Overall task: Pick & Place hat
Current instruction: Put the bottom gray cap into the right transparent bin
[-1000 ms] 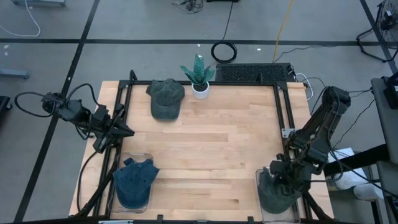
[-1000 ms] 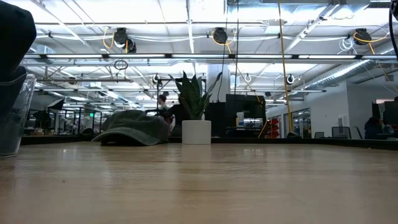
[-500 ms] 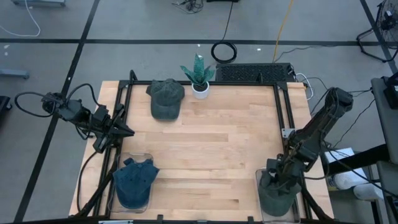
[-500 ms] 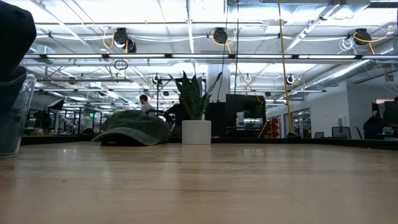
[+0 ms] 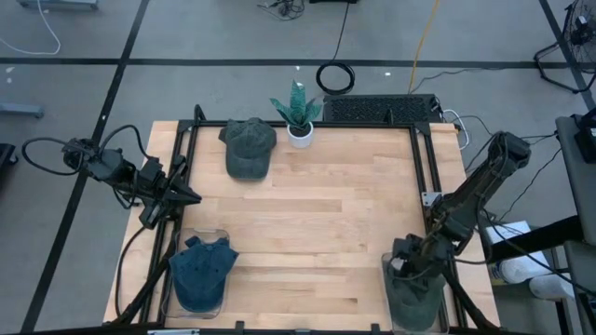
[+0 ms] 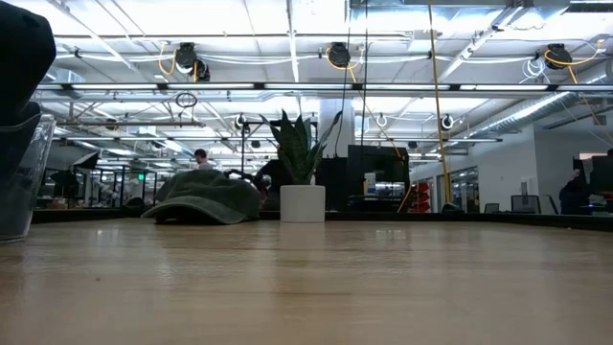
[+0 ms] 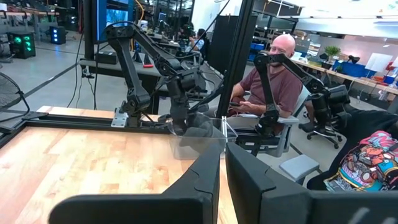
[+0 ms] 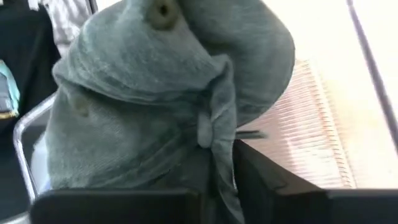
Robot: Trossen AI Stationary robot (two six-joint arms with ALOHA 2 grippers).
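Hat point(image 8: 155, 99), grey-green, fills the right wrist view, hiding the clear bin point(image 5: 396, 274) beneath. Right gripper point(image 5: 414, 265) is opening to release its fabric; left gripper point(image 5: 186, 196) waits closed at the table's left edge.

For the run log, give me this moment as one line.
right gripper: opening to release grey hat in clear bin | left gripper: shut, idle at table edge

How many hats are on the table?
3. A green hat lies at the far edge beside the potted plant. A blue hat sits in the near left clear bin. A grey-green hat sits in the near right bin under the right gripper.
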